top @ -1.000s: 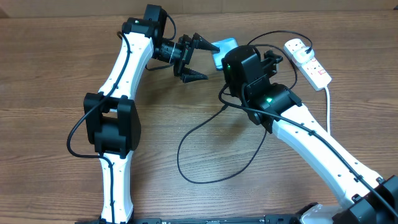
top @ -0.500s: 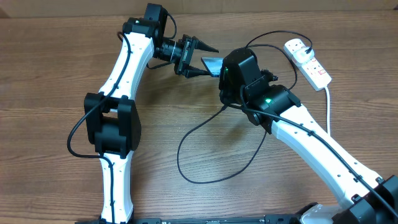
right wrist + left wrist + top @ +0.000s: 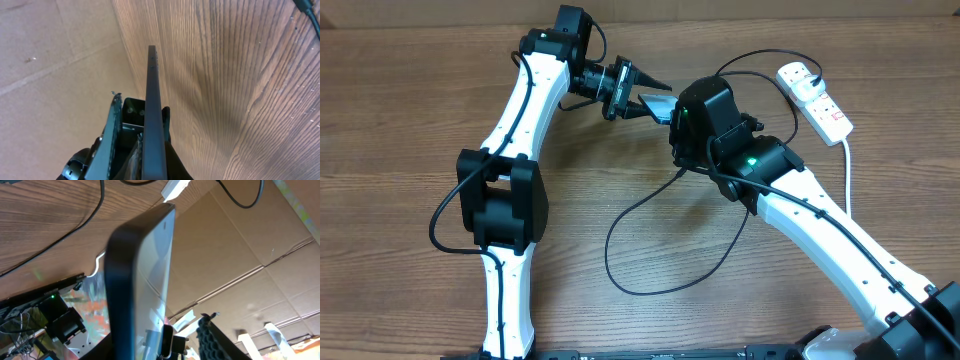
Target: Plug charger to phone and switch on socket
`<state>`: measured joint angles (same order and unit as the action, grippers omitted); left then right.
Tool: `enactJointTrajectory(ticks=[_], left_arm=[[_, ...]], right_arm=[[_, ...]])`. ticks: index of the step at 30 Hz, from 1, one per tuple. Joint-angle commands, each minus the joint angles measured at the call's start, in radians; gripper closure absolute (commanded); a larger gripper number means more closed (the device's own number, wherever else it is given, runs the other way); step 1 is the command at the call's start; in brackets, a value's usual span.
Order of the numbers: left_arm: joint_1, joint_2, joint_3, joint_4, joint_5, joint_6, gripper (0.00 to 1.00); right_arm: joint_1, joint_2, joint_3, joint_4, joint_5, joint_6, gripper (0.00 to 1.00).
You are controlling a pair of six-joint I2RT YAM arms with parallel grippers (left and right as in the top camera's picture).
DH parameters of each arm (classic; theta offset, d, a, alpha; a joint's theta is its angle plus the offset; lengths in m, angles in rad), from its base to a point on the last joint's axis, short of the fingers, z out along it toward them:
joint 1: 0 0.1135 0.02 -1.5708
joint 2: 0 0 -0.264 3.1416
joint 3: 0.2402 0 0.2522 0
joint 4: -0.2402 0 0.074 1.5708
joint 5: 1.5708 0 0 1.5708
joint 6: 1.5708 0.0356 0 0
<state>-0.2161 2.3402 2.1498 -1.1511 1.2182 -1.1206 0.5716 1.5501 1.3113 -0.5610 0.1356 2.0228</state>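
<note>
From overhead, my left claw reaches across the upper middle of the wooden table. Its two prongs are spread apart with the phone between them. The phone is tilted and lifted off the wood, lodged between my two arms. My right arm's black wrist sits just beside the phone and hides everything under it. The socket lies well apart at the upper right, and its white cord trails down the right side. The charger lies in a wide black loop on the wood below my right arm. Another stretch of it arcs over to the socket's upper end.

In the left wrist view the phone fills the middle, seen nearly edge-on, with its black rim toward me and the reflecting glass facing right. One ribbed black finger stands right of the glass with a gap between them. The other is hidden behind the phone.

In the right wrist view the phone's thin dark edge runs straight up the centre. It rises out of my right claw, which grips it clear of the table. A bit of black cable crosses the top right corner.
</note>
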Motion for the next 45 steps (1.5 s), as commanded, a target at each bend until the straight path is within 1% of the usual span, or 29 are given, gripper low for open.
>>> enactJointTrajectory(ticks=[1,6,10,16,20,26,29,30,32,33,34,37,38,41,43,45], left_arm=[[-0.007,-0.006,0.026,0.005,0.009,-0.010,0.66],[-0.007,-0.006,0.026,0.005,0.005,-0.010,0.76],[-0.007,-0.006,0.026,0.005,0.005,-0.011,0.79],[-0.007,-0.006,0.026,0.005,0.005,-0.014,0.81],[-0.007,-0.006,0.026,0.005,0.005,-0.014,0.85],[-0.007,-0.006,0.026,0.004,0.005,-0.014,0.95],[-0.007,-0.006,0.026,0.004,0.005,-0.013,0.96],[-0.007,-0.006,0.026,0.005,0.005,-0.013,0.96],[-0.007,-0.006,0.026,0.005,0.005,-0.013,0.96],[-0.007,-0.006,0.026,0.005,0.005,-0.013,0.96],[-0.007,-0.006,0.026,0.005,0.004,-0.012,0.96],[-0.005,-0.006,0.026,0.005,-0.032,-0.006,0.96],[-0.002,-0.006,0.026,0.006,-0.063,0.003,0.96],[0.013,-0.006,0.026,0.012,-0.182,0.082,0.96],[0.028,-0.006,0.026,0.011,-0.270,0.167,0.96],[0.045,-0.006,0.026,0.011,-0.321,0.276,0.96]], right_arm=[[0.005,-0.003,0.025,0.010,-0.025,0.106,0.95],[0.005,-0.003,0.025,0.011,-0.038,0.106,0.94],[0.005,-0.003,0.025,0.031,-0.063,0.106,0.92],[0.005,-0.003,0.025,0.049,-0.091,0.106,0.92],[0.005,-0.003,0.025,0.058,-0.113,0.106,0.92],[0.005,-0.002,0.025,0.058,-0.115,0.106,0.92],[0.005,-0.002,0.025,0.057,-0.116,0.097,0.92],[0.005,-0.002,0.025,0.056,-0.116,0.097,0.90],[0.005,-0.002,0.025,0.055,-0.116,0.079,0.83],[0.005,-0.002,0.025,0.058,-0.115,0.042,0.76],[0.005,-0.002,0.025,0.060,-0.114,0.010,0.72],[0.002,-0.002,0.025,0.060,-0.108,-0.111,0.65],[-0.001,-0.003,0.025,0.060,-0.107,-0.156,0.61],[-0.016,-0.013,0.025,0.063,-0.113,-0.323,0.51],[-0.025,-0.034,0.025,0.061,-0.126,-0.460,0.41],[-0.034,-0.061,0.025,0.058,-0.147,-0.577,0.32]])
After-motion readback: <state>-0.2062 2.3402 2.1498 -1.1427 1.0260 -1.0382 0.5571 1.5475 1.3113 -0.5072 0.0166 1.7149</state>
